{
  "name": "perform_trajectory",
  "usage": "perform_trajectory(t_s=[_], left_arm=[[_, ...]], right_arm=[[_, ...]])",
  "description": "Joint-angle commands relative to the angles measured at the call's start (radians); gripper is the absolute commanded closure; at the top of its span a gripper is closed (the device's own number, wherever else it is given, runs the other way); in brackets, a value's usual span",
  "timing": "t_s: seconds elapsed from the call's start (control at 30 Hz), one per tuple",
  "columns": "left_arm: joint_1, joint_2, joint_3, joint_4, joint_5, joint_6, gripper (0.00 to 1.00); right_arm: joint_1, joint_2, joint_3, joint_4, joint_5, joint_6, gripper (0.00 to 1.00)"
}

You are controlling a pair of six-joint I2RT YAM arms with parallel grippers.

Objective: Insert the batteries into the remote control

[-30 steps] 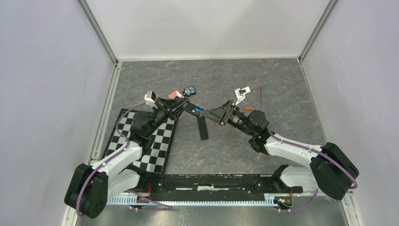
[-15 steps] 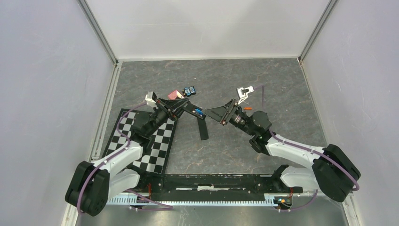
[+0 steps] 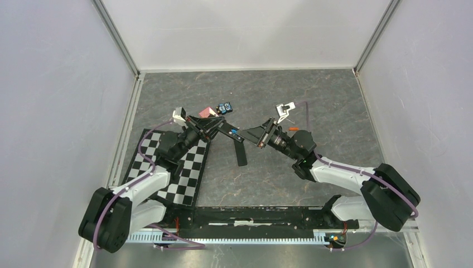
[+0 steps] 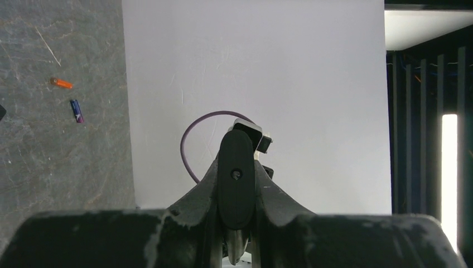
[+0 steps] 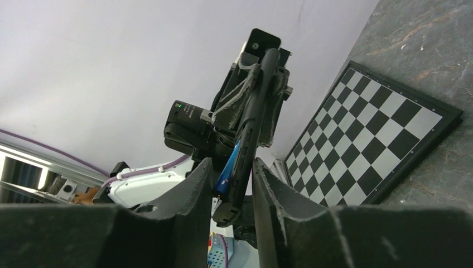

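Moved: my right arm (image 3: pixel 340 173) has swung slightly leftward since a second ago, shoulder and forearm both nearer the middle of the table (image 3: pixel 312 95); my left arm (image 3: pixel 150 178) and what it carries have kept their place.
Left claw: my left claw (image 3: pixel 213 126) is clenched on the remote control (image 4: pixel 236 173), one finger on each side of its black body, which the left wrist view shows end-on.
Remote control: held off the table between my two arms, slanting from the left claw toward the right claw.
Right claw: my right claw (image 5: pixel 231 192) straddles the free end of the remote control, a finger close on either side; whether the fingers press on it or merely flank it I cannot tell.
Blue battery: the blue battery (image 5: pixel 228 166) lies along the remote control near that free end, just above the gap between my right fingers.
Loose batteries: an orange battery (image 4: pixel 61 83) and a blue-and-purple battery (image 4: pixel 77 110) lie on the table near each other, not touching, well apart from the remote control.
Black strip: a flat black strip (image 3: pixel 240 153) lies on the table just below the remote control in the top view.
Checkerboard: the checkerboard (image 3: pixel 178 173) lies flat under my left arm.
Behind the left claw: a pink block (image 3: pixel 206 111) and a blue-and-black gadget (image 3: pixel 225 106) sit beside each other on the table.
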State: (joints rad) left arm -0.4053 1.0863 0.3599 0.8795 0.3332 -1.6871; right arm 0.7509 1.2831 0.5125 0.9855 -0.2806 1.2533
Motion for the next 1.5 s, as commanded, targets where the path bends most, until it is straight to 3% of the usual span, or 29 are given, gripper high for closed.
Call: perform_trajectory(t_s=[0.0, 0.2, 0.33, 0.6, 0.7, 0.8, 0.93, 1.03, 1.13, 1.33, 1.47], left_arm=[[-0.007, 0.005, 0.046, 0.153, 0.087, 0.086, 0.98], [-0.007, 0.023, 0.046, 0.219, 0.099, 0.087, 0.98], [-0.006, 0.029, 0.043, 0.225, 0.097, 0.094, 0.98], [0.000, 0.020, 0.052, 0.086, 0.102, 0.291, 0.98], [0.002, 0.024, 0.064, 0.047, 0.138, 0.366, 0.98], [0.002, 0.029, 0.088, 0.007, 0.186, 0.439, 0.98], [0.006, 0.009, 0.115, -0.102, 0.191, 0.531, 0.98], [0.035, -0.040, 0.145, -0.376, 0.078, 0.575, 0.98], [0.076, -0.073, 0.147, -0.515, -0.002, 0.586, 0.98], [0.139, -0.053, 0.123, -0.521, 0.024, 0.566, 0.98], [0.148, -0.017, 0.131, -0.475, 0.067, 0.567, 0.98]], right_arm=[[-0.005, 0.036, 0.038, 0.010, 0.004, 0.020, 0.67], [-0.004, 0.045, 0.035, -0.023, 0.013, 0.013, 0.75], [-0.004, 0.049, 0.046, -0.066, 0.007, -0.003, 0.74], [-0.057, -0.025, -0.025, 0.035, -0.059, -0.056, 0.25], [-0.088, -0.039, -0.030, 0.099, -0.142, -0.099, 0.15], [-0.108, -0.041, -0.010, 0.096, -0.242, -0.181, 0.13], [-0.127, -0.068, 0.034, -0.134, -0.275, -0.404, 0.13], [-0.136, -0.105, 0.101, -0.480, -0.099, -0.676, 0.13], [-0.136, -0.081, 0.185, -0.751, 0.155, -0.872, 0.13], [-0.137, 0.111, 0.306, -0.981, 0.285, -1.167, 0.15], [-0.139, 0.244, 0.375, -1.076, 0.353, -1.279, 0.22]])
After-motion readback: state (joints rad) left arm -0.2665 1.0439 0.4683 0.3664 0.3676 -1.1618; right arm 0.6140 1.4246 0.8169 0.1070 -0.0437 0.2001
